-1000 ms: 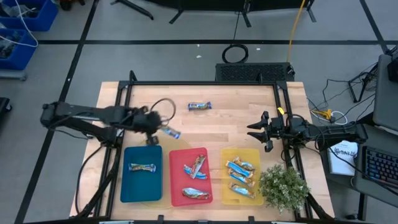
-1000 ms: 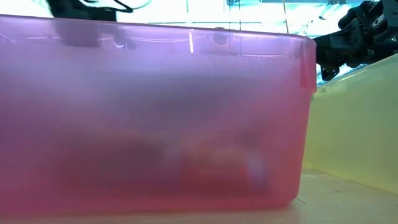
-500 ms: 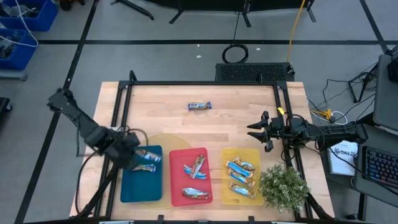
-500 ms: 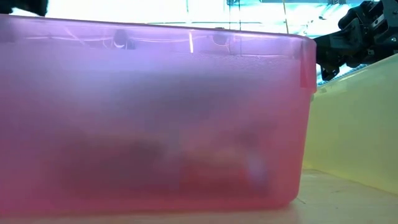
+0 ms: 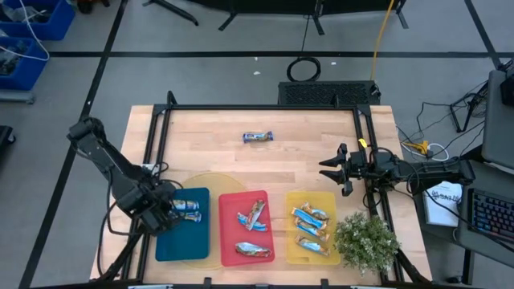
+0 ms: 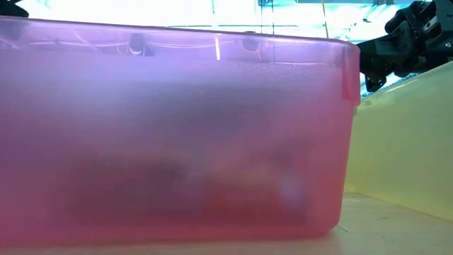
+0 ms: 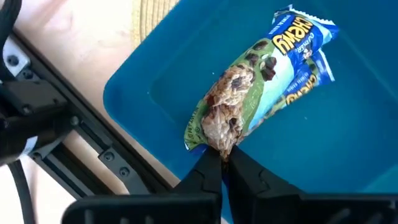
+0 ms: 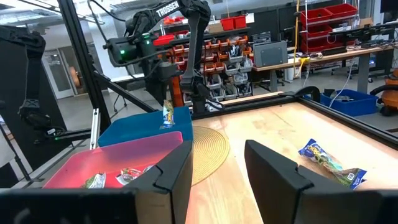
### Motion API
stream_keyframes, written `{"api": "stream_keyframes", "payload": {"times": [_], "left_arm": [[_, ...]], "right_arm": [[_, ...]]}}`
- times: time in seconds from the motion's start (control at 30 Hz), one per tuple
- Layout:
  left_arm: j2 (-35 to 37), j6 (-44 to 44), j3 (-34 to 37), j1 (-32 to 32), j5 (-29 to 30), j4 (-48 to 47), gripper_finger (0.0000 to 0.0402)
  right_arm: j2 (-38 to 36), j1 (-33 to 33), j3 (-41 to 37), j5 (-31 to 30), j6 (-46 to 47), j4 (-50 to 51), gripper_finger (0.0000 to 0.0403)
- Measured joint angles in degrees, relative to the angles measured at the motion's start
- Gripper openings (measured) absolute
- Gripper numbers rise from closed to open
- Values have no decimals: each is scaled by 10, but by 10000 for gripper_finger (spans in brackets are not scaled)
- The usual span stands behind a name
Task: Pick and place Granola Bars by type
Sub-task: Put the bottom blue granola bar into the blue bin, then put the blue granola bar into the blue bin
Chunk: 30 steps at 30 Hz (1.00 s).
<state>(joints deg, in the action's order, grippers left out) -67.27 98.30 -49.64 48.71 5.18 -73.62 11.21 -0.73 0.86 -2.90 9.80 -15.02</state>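
From above, my left gripper (image 5: 165, 210) hung over the blue tray (image 5: 183, 245), pinching a granola bar (image 5: 186, 206) by one end; another bar (image 5: 258, 137) lay alone on the far side of the table, and more sat in the red tray (image 5: 226, 233) and yellow tray (image 5: 294, 250). My right gripper (image 5: 336, 168) waited just beyond the yellow tray. The level camera showed mostly the red tray's wall (image 6: 177, 134) and my right gripper (image 6: 386, 49) beyond its right end. Through my left wrist camera, my fingers (image 7: 208, 177) were nearly closed on the crimped wrapper end (image 7: 217, 140). I judged it light, crinkly and slippery, so the crimp would be the firmest hold. My right wrist camera showed my fingers (image 8: 270, 168) spread apart, empty.
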Motion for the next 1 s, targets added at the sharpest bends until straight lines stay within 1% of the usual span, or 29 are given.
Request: {"api": "stream_keyframes", "payload": {"times": [0.1,0.27,0.37,0.43,0.5,0.6,0.63,0.73,0.77,0.8,0.83,0.87,0.93,1.0], "left_arm": [[-6,16,0,-3,9,-4,20],[-7,30,0,-18,9,3,79],[-7,18,0,-26,12,3,108],[-7,-7,0,-34,41,3,122],[-7,-46,0,-49,105,3,133],[-6,-120,0,-83,230,3,144],[-5,-141,0,-98,280,3,146],[-5,-177,0,-152,461,5,148],[-5,-186,0,-174,508,8,148],[-5,-203,-1,-202,536,16,149],[-5,-237,-1,-234,544,34,149],[-5,-285,-1,-268,539,60,149],[-5,-410,-1,-340,492,132,148],[-5,-563,1,-409,432,235,146]], "right_arm": [[0,0,0,0,0,0,137],[0,0,0,0,0,0,137],[0,0,0,0,0,0,137],[0,0,0,0,0,-1,137],[0,0,0,0,0,-1,137],[0,0,0,0,0,-1,137],[0,0,0,0,0,-1,137],[0,0,0,0,0,-1,137],[0,0,0,0,0,-1,137],[0,0,0,0,0,-1,137],[0,0,0,0,0,-1,137],[0,0,0,0,0,-1,137],[0,0,0,0,0,-1,137],[0,0,0,0,0,-1,137]]}}
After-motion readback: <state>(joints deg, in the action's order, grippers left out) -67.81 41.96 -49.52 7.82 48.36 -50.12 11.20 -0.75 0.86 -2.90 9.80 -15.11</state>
